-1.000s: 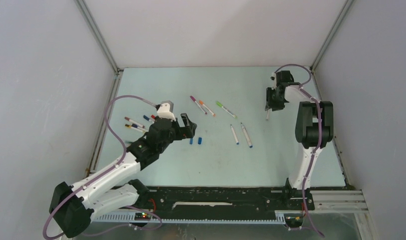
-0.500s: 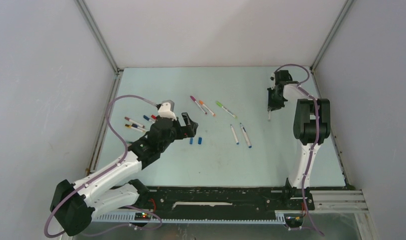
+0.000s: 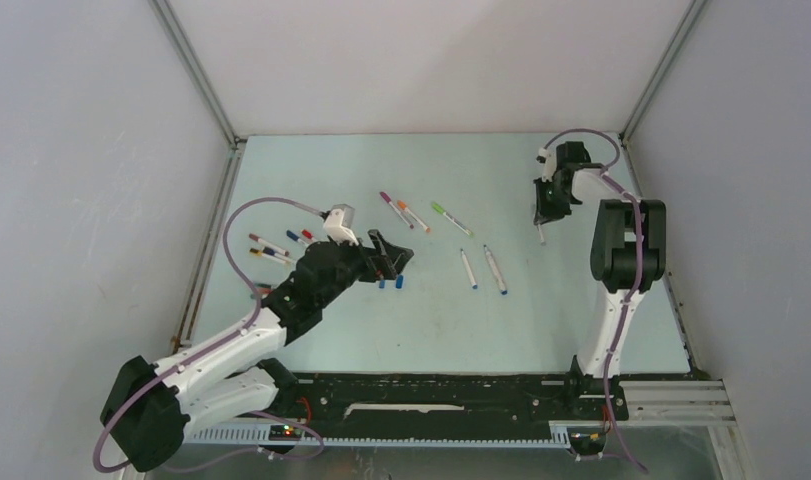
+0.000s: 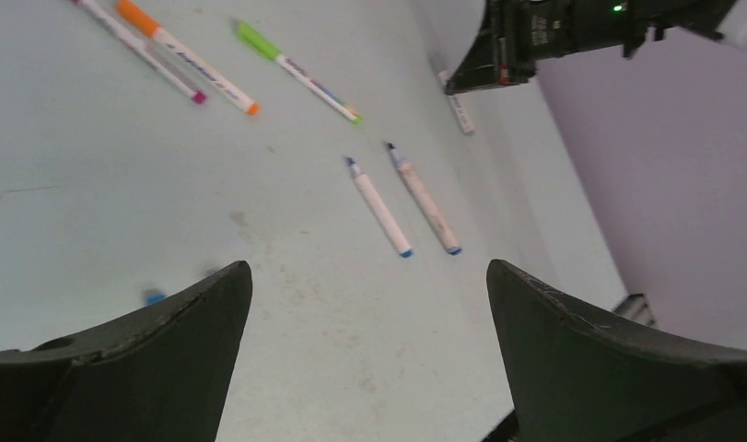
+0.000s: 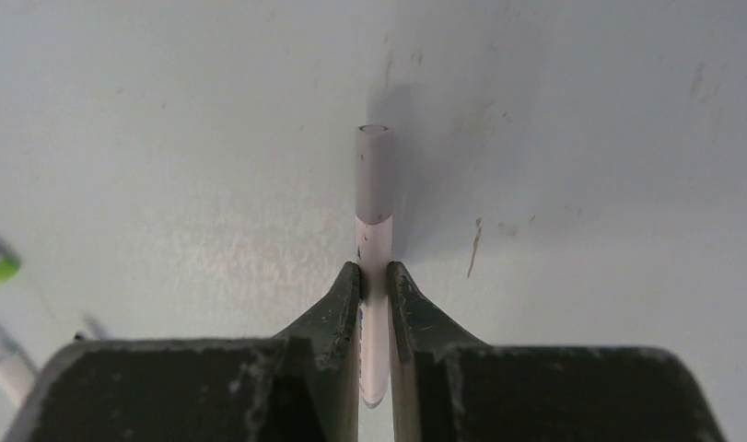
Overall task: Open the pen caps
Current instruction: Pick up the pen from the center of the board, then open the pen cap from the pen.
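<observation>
Pen point(image 5: 373, 239) likely light, stiff, slick; your right end effector point(image 5: 374, 269) clamps its barrel, left end effector point(image 4: 367, 267) released; take grey cap point(image 5: 374, 175).

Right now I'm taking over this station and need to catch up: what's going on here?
The right gripper is clamped on the barrel of a white pen at the far right of the table; its grey cap is on. The left gripper is open, hovering near two loose blue caps. Nearby, two pens lie uncapped, while the green pen further back is capped.
</observation>
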You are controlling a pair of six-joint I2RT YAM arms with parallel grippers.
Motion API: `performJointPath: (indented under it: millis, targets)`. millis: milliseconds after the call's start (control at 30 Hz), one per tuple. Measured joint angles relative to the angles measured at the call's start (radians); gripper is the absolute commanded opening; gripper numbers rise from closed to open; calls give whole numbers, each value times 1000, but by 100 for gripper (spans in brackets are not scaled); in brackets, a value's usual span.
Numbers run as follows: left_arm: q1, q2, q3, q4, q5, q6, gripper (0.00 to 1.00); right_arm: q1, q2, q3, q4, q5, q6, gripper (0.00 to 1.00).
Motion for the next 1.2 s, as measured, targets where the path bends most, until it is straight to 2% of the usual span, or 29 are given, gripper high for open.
performJointPath:
  millis: [167, 400, 600, 767, 967, 1200]
  targets:
    - [0, 2, -34, 147, 93, -57, 100, -58, -89, -68, -21, -182, -64, 0]
    - [0, 58, -59, 367, 180, -148, 100, -114, -312, -178, -27, -533, -122, 0]
    - [0, 176, -60, 559, 238, -235, 100, -97, -467, -270, -35, -867, -166, 0]
    - [0, 301, -55, 687, 265, -301, 100, -77, -510, -309, -37, -1077, -174, 0]
    - [-3, 422, 6, 758, 264, -354, 100, -24, -511, -314, -35, -1215, -181, 0]
    - [-18, 522, 100, 819, 243, -394, 96, 85, -511, -314, -34, -1255, -189, 0]
